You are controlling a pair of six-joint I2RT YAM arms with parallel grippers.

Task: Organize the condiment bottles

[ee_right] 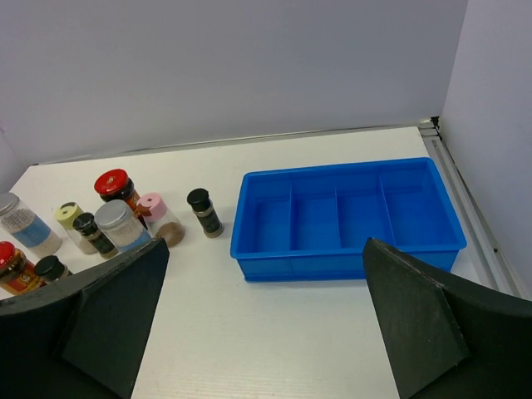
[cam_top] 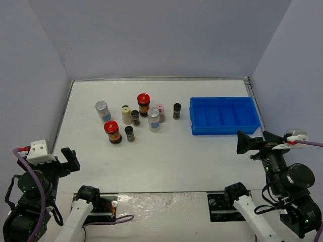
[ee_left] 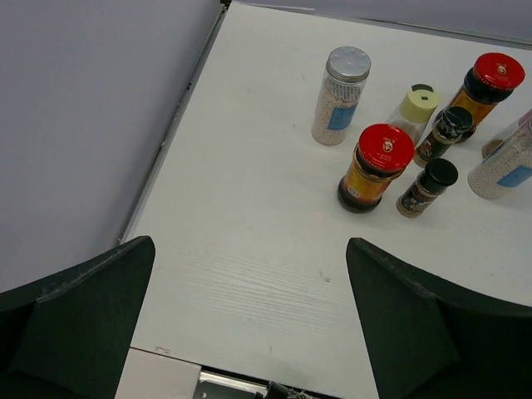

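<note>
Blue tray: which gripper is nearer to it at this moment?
Right. The right gripper hangs just off the blue tray's near right corner; the left gripper is far to its left, beyond the condiment bottles.

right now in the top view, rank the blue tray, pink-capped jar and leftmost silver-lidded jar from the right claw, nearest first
1. blue tray, just beyond the right claw
2. pink-capped jar, mid-table
3. leftmost silver-lidded jar, far left

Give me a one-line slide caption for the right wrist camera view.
Right wrist view: open right gripper facing an empty four-compartment blue tray, condiment bottles clustered to its left.
</note>
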